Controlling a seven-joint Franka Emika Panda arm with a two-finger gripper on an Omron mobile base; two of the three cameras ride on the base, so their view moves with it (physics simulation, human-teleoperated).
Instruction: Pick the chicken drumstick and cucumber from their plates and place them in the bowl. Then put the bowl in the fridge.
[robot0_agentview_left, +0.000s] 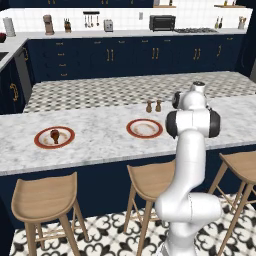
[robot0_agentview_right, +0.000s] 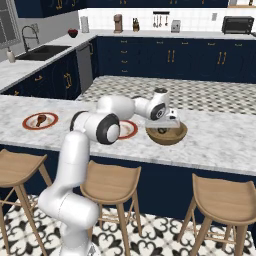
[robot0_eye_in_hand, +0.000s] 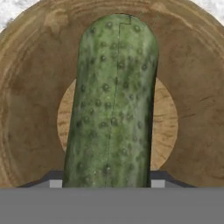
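My gripper (robot0_eye_in_hand: 106, 183) is shut on the dark green cucumber (robot0_eye_in_hand: 113, 100), which stands lengthwise between the fingertips. Right below it lies the light-brown wooden bowl (robot0_eye_in_hand: 35, 109). From the right base view the gripper (robot0_agentview_right: 163, 129) reaches down into the bowl (robot0_agentview_right: 175, 138) on the marble island. The reddish-brown chicken drumstick (robot0_agentview_left: 55, 135) rests on the left red-rimmed plate (robot0_agentview_left: 42, 142). The other plate (robot0_agentview_left: 144, 128) near the arm holds nothing. The fridge is out of view.
Two small brown shakers (robot0_agentview_left: 153, 106) stand behind the bare plate. Wooden stools (robot0_agentview_left: 45, 197) line the island's near side. A sink (robot0_agentview_right: 42, 51) sits on the left counter, and a toaster oven (robot0_agentview_left: 162, 22) stands on the back counter.
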